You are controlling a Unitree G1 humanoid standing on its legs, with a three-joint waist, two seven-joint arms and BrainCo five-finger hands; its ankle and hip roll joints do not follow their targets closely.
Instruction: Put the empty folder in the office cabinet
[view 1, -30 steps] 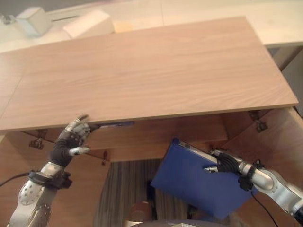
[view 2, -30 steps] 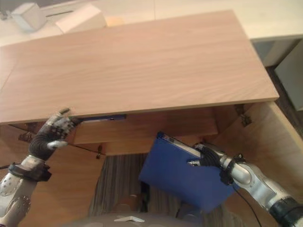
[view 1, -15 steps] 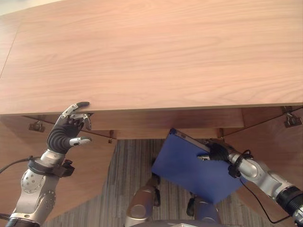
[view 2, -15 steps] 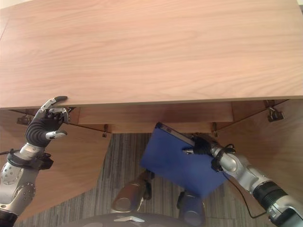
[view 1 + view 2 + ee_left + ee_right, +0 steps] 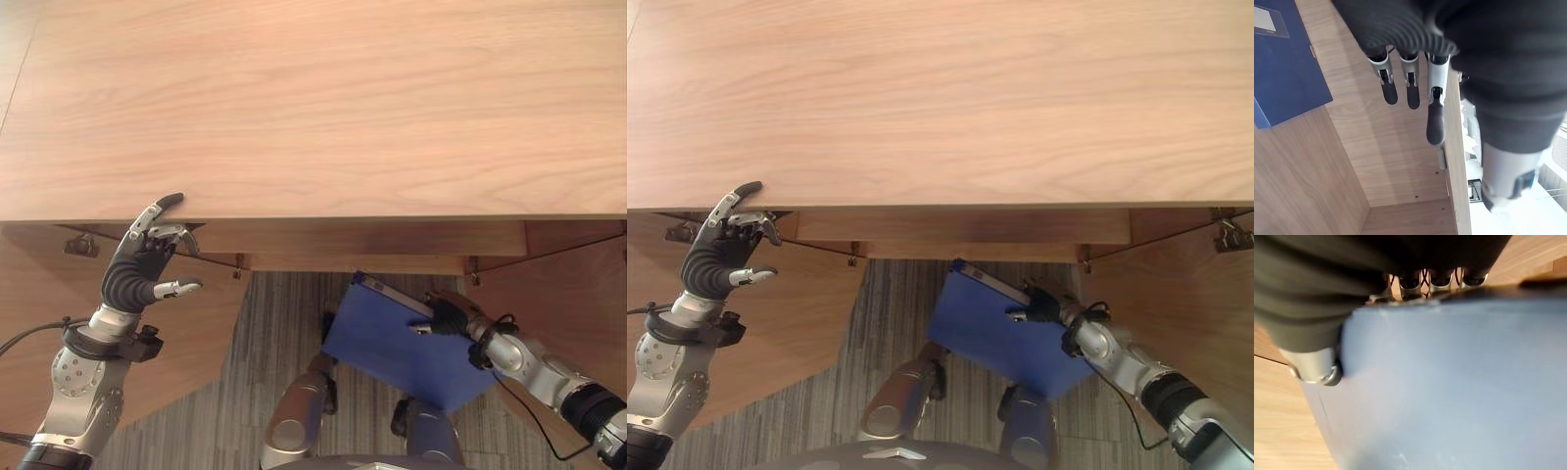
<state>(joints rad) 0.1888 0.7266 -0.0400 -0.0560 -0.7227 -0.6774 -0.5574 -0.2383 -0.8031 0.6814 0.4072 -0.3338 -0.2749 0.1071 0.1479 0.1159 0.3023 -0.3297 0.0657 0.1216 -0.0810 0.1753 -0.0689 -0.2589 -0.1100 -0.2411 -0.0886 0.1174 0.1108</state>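
Note:
The blue folder [image 5: 392,343] hangs tilted in front of the open office cabinet, below the front edge of its wooden top [image 5: 313,108]. My right hand [image 5: 449,315] grips the folder's upper right edge. In the right wrist view its fingers [image 5: 1420,281] curl over that edge of the folder [image 5: 1449,382] and the thumb presses on the near face. My left hand [image 5: 137,274] is open at the left, one fingertip touching the top's front edge. In the left wrist view its straight fingers [image 5: 1410,88] point into the cabinet.
The cabinet's left door [image 5: 39,323] and right door [image 5: 578,304] stand open on either side of the gap. Another blue folder [image 5: 1283,63] stands inside the cabinet against its wall. Striped carpet [image 5: 284,313] lies below.
The camera has tilted down, so the cabinet top takes up more of the view. The folder stays in my right hand but has moved lower. My left hand stays at the front edge.

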